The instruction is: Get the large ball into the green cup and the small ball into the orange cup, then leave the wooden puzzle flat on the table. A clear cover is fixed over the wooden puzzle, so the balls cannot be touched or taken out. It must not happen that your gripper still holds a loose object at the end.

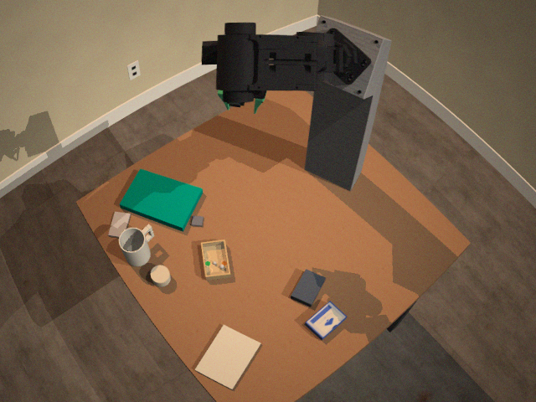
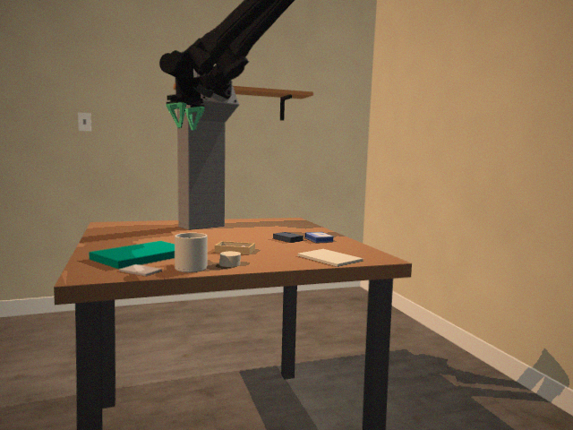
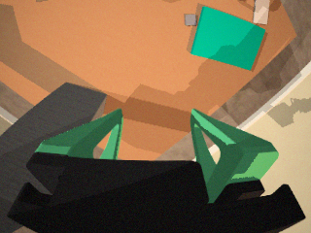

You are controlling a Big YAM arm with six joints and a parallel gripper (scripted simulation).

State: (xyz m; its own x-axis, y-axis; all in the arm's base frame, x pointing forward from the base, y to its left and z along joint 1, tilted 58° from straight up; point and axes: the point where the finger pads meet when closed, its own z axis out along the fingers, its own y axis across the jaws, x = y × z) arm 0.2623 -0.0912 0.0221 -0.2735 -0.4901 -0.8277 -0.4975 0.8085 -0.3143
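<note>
The wooden puzzle [image 1: 214, 258] is a small shallow box that lies flat on the table, left of centre. Inside it I see a green cup [image 1: 208, 262], an orange cup [image 1: 224, 262] and pale balls between them, too small to tell apart. My gripper [image 1: 240, 105] with green fingers hangs high above the far side of the table, open and empty. It shows in the exterior view [image 2: 185, 116] and in the wrist view [image 3: 157, 131].
A green flat block [image 1: 161, 198], a small grey cube [image 1: 197, 221], a grey mug [image 1: 134, 246], a short beige cylinder [image 1: 160, 275] and a pale card [image 1: 119, 224] lie left. A dark block [image 1: 307, 286], a blue-white box [image 1: 325, 319] and a beige slab [image 1: 228, 356] lie right and front. The arm's grey pedestal [image 1: 342, 112] stands at the back.
</note>
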